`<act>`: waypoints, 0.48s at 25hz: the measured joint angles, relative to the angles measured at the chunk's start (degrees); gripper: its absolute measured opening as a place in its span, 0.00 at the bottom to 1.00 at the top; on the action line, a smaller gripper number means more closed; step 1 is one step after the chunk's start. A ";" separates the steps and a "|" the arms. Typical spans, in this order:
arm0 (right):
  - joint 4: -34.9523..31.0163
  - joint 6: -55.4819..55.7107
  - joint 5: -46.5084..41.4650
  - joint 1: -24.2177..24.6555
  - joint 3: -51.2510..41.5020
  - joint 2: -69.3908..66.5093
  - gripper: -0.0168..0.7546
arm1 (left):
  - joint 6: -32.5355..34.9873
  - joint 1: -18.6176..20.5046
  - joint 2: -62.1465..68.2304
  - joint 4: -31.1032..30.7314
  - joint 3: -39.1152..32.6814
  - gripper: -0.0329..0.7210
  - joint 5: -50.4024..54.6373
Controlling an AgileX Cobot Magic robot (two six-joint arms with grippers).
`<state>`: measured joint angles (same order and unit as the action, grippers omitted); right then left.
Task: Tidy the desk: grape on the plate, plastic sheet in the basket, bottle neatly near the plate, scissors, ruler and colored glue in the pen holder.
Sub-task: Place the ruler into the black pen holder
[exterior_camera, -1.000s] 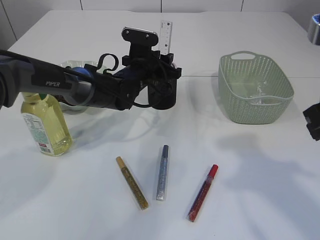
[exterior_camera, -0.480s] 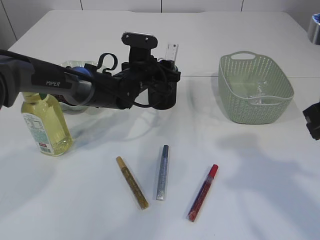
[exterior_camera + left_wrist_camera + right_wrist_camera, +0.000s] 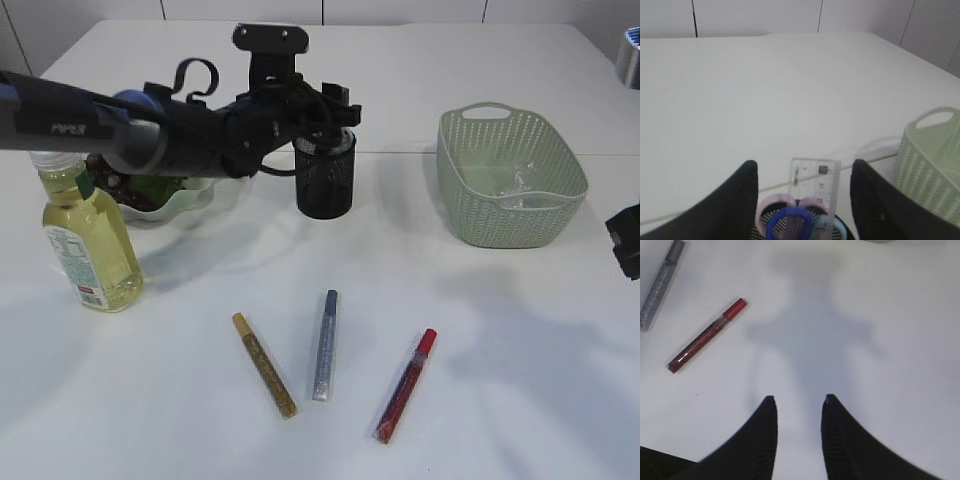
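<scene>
You read "PiPER" on the left arm (image 3: 60, 128); the left gripper (image 3: 802, 172) stands wide, empty, above the clear plastic ruler (image 3: 815, 181) in the black mesh pen holder (image 3: 325, 180); the right gripper (image 3: 799, 401) is part-open, empty.

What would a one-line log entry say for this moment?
left pincer: open above pen holder | ruler: in holder | glue sticks: on table | right pincer: open, empty

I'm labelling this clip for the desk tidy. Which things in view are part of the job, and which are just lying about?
Part of the job:
- ruler and scissors in the pen holder
- gold, silver and red glue pens
- bottle
- plate
- basket holding the plastic sheet

Just lying about:
- metal object at the top right edge
</scene>
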<state>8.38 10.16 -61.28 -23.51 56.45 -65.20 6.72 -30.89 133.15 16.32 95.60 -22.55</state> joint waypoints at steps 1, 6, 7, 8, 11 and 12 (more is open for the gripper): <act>0.00 0.26 0.00 0.00 0.00 0.00 0.35 | 0.59 0.00 -1.42 -0.13 0.00 0.62 1.86; 0.00 2.74 -0.56 0.00 0.00 0.00 0.35 | 4.31 0.00 -10.17 -0.74 0.00 0.62 18.31; 0.00 3.36 -0.81 0.00 0.00 0.00 0.35 | 4.57 0.00 -11.85 -0.74 0.00 0.62 22.55; 0.00 4.19 -1.18 0.00 0.00 0.00 0.35 | 4.65 0.00 -13.83 -0.74 0.00 0.62 27.12; -0.46 5.44 -2.18 0.00 0.00 0.00 0.35 | 4.25 0.00 -18.81 -0.74 0.00 0.60 41.10; -0.74 5.67 -2.82 0.00 0.00 0.00 0.35 | 3.66 0.00 -20.19 -0.74 0.00 0.60 46.08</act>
<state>7.64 15.83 -64.10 -23.51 56.45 -65.20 10.38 -30.89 112.96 15.58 95.60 23.53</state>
